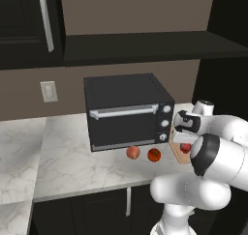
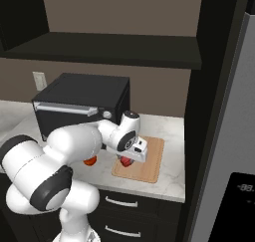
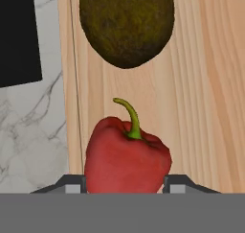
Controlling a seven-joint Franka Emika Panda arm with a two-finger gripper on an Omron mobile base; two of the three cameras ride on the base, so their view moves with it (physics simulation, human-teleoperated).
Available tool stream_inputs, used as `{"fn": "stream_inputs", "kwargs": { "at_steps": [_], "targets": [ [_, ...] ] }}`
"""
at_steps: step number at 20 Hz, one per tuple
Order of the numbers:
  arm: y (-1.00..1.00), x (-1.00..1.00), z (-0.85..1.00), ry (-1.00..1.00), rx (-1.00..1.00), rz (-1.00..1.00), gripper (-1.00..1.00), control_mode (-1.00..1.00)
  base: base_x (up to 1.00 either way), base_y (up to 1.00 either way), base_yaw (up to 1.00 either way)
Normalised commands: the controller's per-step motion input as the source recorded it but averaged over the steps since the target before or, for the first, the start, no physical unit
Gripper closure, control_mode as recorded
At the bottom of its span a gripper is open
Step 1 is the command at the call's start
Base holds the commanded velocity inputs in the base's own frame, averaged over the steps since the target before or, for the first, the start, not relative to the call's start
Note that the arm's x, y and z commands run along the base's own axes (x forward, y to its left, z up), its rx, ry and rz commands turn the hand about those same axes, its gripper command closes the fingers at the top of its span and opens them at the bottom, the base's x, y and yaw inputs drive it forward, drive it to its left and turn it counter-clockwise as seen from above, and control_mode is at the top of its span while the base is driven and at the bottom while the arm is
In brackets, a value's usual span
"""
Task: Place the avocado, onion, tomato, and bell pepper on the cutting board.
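Note:
My gripper (image 3: pixel 123 184) is shut on the red bell pepper (image 3: pixel 127 160), with a dark fingertip on each side of it. The pepper's green stem points toward the avocado (image 3: pixel 125 23), which lies on the tan cutting board (image 3: pixel 201 83). In the right base view the gripper (image 2: pixel 130 155) holds the pepper (image 2: pixel 126 162) low over the board's (image 2: pixel 150 162) left half. The pale onion (image 1: pixel 132 153) and the orange-red tomato (image 1: pixel 154 155) sit on the marble counter, left of the board (image 1: pixel 178 154) and in front of the oven.
A black toaster oven (image 1: pixel 126 110) stands on the counter behind the onion and tomato. A dark shelf runs above it. A tall fridge (image 2: pixel 224 136) closes off the right side. The counter's front edge lies just below the board.

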Motion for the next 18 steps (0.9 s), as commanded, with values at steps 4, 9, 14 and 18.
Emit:
{"fn": "stream_inputs", "kwargs": {
  "at_steps": [4,9,14,18],
  "targets": [
    [-0.11,0.00,0.00,-0.08,0.00,0.00,-1.00,-1.00,0.00,0.00,0.00],
    [0.00,-0.02,-0.01,-0.08,-0.02,0.00,-1.00,-1.00,0.00,0.00,0.00],
    [0.00,-0.08,0.04,-0.02,-0.04,0.00,-1.00,-1.00,0.00,0.00,0.00],
    [0.00,-0.23,0.16,0.00,-0.11,0.00,-1.00,-1.00,0.00,0.00,0.00]
  ]
}}
